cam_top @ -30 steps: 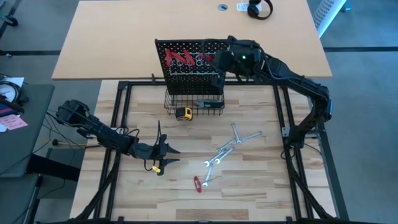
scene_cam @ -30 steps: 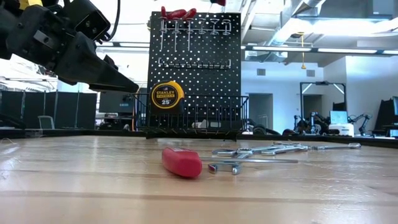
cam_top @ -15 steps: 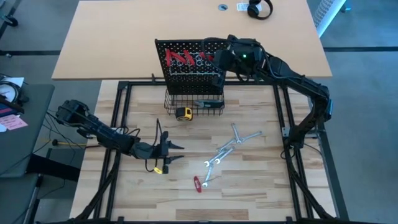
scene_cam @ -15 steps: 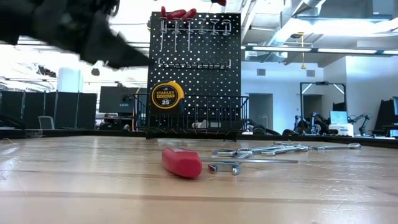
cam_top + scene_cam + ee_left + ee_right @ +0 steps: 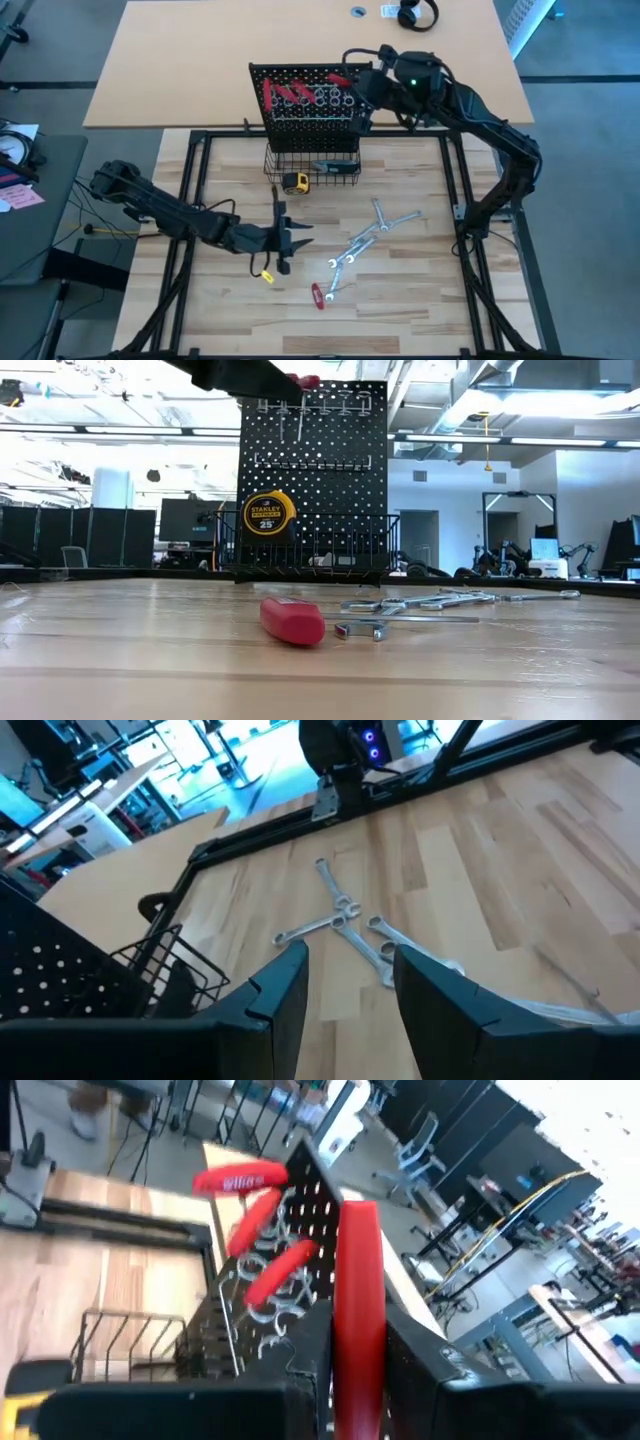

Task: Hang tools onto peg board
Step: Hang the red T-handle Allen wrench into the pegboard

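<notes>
The black peg board [image 5: 305, 100] stands upright at the table's far side, with red-handled tools [image 5: 290, 95] and empty silver ring-shaped holders on it and a wire basket [image 5: 312, 165] at its base. My right gripper [image 5: 358, 1320] is at the board's top right corner [image 5: 352, 85], shut on a red-handled tool [image 5: 338, 79]. On the table lie several wrenches [image 5: 375, 235] and a red-handled screwdriver [image 5: 318, 295]. My left gripper [image 5: 292, 240] hovers open and empty left of the wrenches, which show beyond its fingers [image 5: 345, 920]. My right gripper pinches the tool's red handle [image 5: 358, 1295] between its two fingers. The handle lies along the fingers and sticks out past their tips toward the peg board. The tool is lifted clear, high beside the board's top edge.
A yellow tape measure [image 5: 293, 182] sits in front of the basket. A black metal frame [image 5: 455, 200] runs around the wooden table top. Bare wood lies at the table's near left and near right.
My left gripper has risen from the table, moved toward the table's right edge and the wrenches, and rolled about its pointing line, staying open. My right gripper has gone a little up and right at the board's top, still holding the red handle.
</notes>
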You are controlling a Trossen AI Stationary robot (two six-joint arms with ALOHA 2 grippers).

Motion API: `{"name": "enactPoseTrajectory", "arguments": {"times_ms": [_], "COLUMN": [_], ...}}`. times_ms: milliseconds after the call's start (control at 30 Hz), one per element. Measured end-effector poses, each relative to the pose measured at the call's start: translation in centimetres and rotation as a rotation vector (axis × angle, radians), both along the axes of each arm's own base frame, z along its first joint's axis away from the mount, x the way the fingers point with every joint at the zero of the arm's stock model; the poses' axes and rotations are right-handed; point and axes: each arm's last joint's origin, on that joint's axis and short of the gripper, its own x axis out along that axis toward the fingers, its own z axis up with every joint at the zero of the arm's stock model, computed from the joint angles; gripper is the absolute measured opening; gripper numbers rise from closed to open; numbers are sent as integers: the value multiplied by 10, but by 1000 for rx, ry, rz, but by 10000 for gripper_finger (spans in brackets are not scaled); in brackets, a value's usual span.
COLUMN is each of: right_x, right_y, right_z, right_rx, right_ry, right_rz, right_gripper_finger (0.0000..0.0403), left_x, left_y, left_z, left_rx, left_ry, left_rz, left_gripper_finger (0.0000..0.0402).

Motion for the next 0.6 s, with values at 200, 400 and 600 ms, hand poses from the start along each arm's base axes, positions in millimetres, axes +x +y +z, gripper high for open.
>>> {"name": "enactPoseTrajectory", "arguments": {"times_ms": [200, 400, 600], "right_x": [5, -9, -9], "right_y": [0, 23, 63], "right_z": [-12, 0, -21], "right_rx": [18, -6, 167], "right_ry": [57, 53, 242], "right_rz": [5, 80, 371], "right_gripper_finger": [77, 77, 75], "left_x": [0, -9, -41], "left_y": [0, 3, 13], "left_z": [0, 16, 62], "left_rx": [-8, -28, -71], "left_ry": [2, -52, -213], "left_rz": [3, -3, -85], "left_gripper_finger": [139, 139, 139]}}
